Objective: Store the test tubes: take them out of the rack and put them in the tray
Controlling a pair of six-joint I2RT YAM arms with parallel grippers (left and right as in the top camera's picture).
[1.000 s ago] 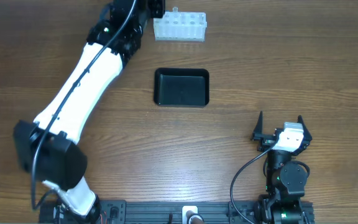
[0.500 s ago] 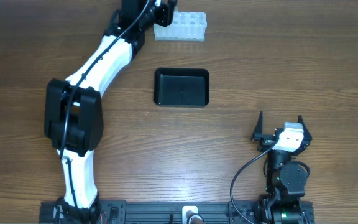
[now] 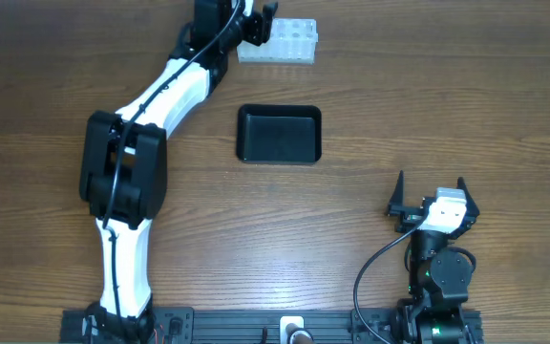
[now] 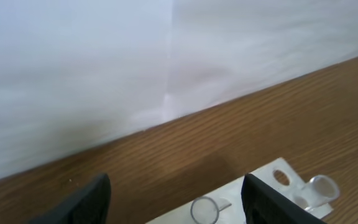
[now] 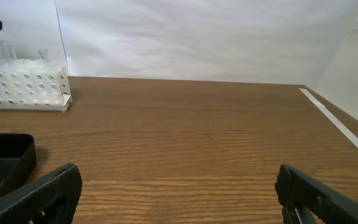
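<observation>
A white test tube rack (image 3: 283, 44) stands at the far edge of the table, with clear tubes (image 5: 2, 48) sticking up from it. My left gripper (image 3: 259, 23) hangs open over the rack's left end. In the left wrist view its fingers (image 4: 95, 198) straddle the round rim of one test tube (image 4: 205, 210) set in the rack (image 4: 277, 177), and a second tube (image 4: 322, 186) stands beside it. The black tray (image 3: 279, 134) lies empty in the middle of the table. My right gripper (image 3: 431, 199) rests open near its base, with nothing between its fingers.
A white wall (image 4: 166, 62) rises just behind the rack. A pale strip (image 5: 340, 121) runs along the table's right side. Bare wood (image 3: 447, 96) lies between tray, rack and right arm.
The left arm has come down and its gripper has shifted right, from beside the rack's left end to over it. The right arm has not moved.
</observation>
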